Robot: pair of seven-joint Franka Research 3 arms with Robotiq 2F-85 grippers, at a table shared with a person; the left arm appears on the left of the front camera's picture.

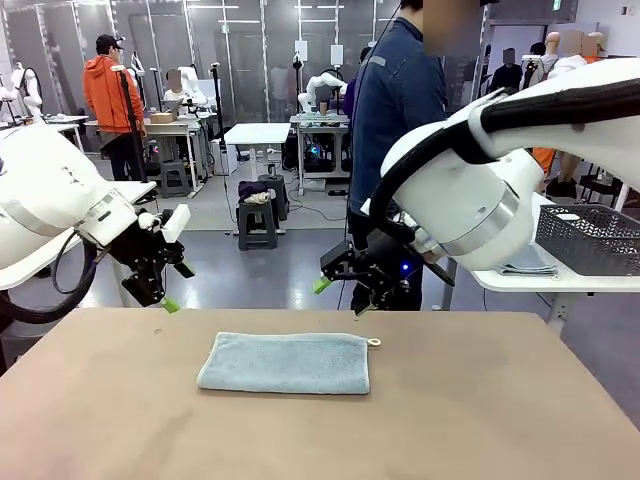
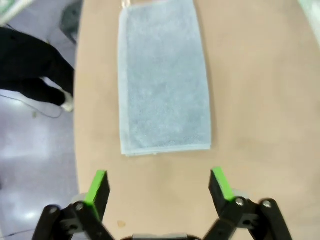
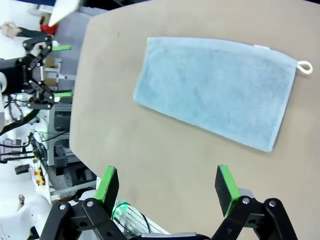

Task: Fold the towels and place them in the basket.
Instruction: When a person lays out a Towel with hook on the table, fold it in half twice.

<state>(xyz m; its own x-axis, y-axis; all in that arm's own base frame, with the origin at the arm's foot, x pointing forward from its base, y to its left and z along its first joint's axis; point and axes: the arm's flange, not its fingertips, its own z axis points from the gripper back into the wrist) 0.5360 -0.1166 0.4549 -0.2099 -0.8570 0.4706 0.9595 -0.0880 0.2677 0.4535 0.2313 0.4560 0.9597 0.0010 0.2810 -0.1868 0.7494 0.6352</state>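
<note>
Ahead of left end effector (image 2: 159, 176), towel (image 2: 162, 80) flat

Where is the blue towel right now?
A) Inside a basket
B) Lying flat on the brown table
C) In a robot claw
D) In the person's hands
B: the pale blue towel lies spread flat on the table, while the left gripper and the right gripper are open and apart from it.
</note>
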